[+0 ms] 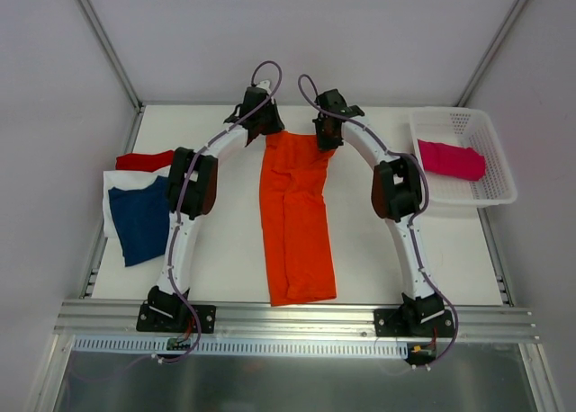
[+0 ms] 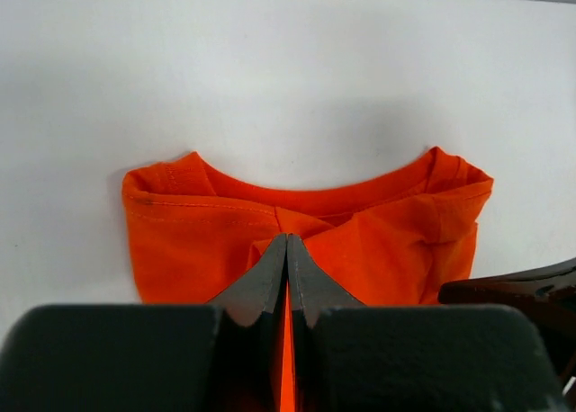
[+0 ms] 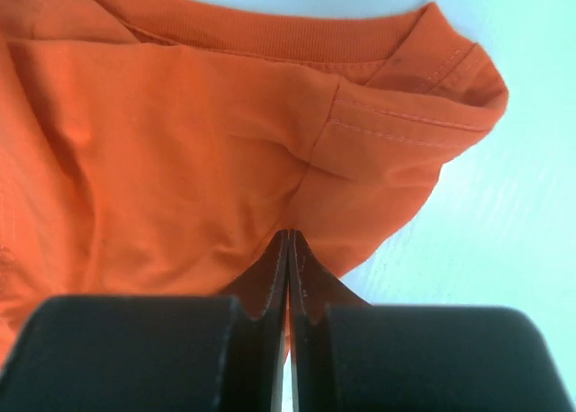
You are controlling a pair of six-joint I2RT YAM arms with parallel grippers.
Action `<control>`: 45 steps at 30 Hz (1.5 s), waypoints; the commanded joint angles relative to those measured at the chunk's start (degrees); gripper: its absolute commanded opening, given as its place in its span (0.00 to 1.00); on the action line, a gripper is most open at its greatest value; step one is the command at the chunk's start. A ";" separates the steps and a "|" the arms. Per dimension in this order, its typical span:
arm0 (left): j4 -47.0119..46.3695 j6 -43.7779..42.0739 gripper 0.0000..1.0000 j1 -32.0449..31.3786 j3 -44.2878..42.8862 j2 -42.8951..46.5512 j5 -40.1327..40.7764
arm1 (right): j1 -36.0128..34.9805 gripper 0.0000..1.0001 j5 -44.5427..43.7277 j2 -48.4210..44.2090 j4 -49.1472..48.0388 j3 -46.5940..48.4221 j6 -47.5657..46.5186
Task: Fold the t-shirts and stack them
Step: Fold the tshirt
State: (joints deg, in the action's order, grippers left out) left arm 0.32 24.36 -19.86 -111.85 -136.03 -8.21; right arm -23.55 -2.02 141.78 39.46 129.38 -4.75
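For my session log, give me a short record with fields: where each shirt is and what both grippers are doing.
centre: bright orange t-shirt, folded into a long strip
left gripper: shut on it at the collar end
right gripper: shut, tips at the collar end
left side: navy blue shirt over white shirt, red shirt behind
right side: magenta pink shirt in white plastic mesh basket

No readable text, labels, brands, numbers or signs in any view. Orange t-shirt shows only plain cloth and stitching, centre of the top view and close up in both wrist views. Basket at upper right and the rail along the bottom carry nothing legible. Any markings at the arm bases are too small to tell.
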 commanded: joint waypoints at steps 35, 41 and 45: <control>15.24 12.20 0.00 4.91 -29.03 -17.08 -5.59 | 8.26 0.08 18.28 9.48 -8.96 13.44 14.24; 14.27 9.75 0.00 4.74 -29.21 -15.50 -5.06 | 8.87 0.09 22.14 8.08 -15.09 11.35 12.84; 13.57 7.20 0.00 3.61 -22.31 -8.05 -4.54 | 8.53 0.26 27.50 -2.94 -23.10 -0.33 11.44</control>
State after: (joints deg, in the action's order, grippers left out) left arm 15.18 34.37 -15.38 -137.91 -152.57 -13.02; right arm -14.81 19.53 149.23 23.90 135.15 7.94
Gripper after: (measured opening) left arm 0.005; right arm 0.225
